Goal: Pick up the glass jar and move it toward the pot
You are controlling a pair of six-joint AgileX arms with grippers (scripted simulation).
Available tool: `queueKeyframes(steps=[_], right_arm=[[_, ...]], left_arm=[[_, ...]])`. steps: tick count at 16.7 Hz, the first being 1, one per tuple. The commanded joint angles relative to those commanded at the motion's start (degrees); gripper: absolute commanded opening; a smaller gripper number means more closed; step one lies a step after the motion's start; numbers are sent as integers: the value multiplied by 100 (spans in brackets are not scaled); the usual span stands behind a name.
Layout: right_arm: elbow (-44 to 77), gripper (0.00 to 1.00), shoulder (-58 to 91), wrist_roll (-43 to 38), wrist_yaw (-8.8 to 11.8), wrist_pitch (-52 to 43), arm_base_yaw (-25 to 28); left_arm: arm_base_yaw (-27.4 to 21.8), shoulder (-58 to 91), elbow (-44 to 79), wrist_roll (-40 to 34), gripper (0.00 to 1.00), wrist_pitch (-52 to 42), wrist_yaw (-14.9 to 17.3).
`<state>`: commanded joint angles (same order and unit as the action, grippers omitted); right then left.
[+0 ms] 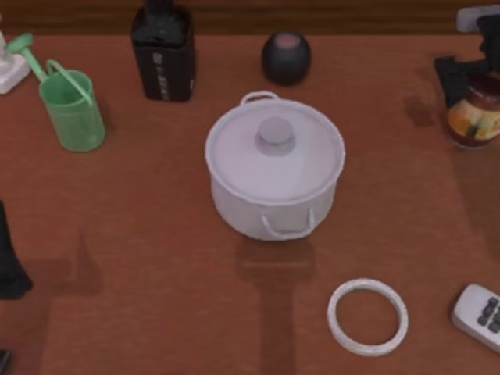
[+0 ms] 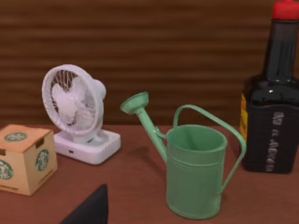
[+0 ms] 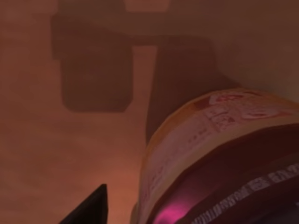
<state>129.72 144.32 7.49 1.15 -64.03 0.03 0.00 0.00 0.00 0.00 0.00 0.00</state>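
Over at the bench's (image 1: 156,266) right edge: glass jar (image 1: 474,117), small and round, dark reddish contents, yellow-orange label with red and green printing, top hidden under the right pincer (image 1: 461,74). Dark fingers (image 1: 447,70) over the jar, still open, not clamped onto it. Up close in the right wrist view: jar (image 3: 219,154) filling the lower right of the frame, pale orange label band with faint red print, dark glass beneath, shadow cast on the bench. Well apart from the pot (image 1: 274,172), big, white, flat lid, grey knob, two loop handles, sitting mid-bench. Left arm parked at the left edge, left pincer (image 1: 9,266) dark and low, cannot tell whether parted or closed.
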Motion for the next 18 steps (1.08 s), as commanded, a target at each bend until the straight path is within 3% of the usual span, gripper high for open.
queueKeyframes(steps=[1,14,18], right_arm=[[0,100,0,0,0,0,0],[0,2,0,0,0,0,0],[0,0,0,0,0,0,0]], left_arm=[[0,0,0,0,100,0,0],[0,0,0,0,100,0,0],[0,0,0,0,100,0,0]])
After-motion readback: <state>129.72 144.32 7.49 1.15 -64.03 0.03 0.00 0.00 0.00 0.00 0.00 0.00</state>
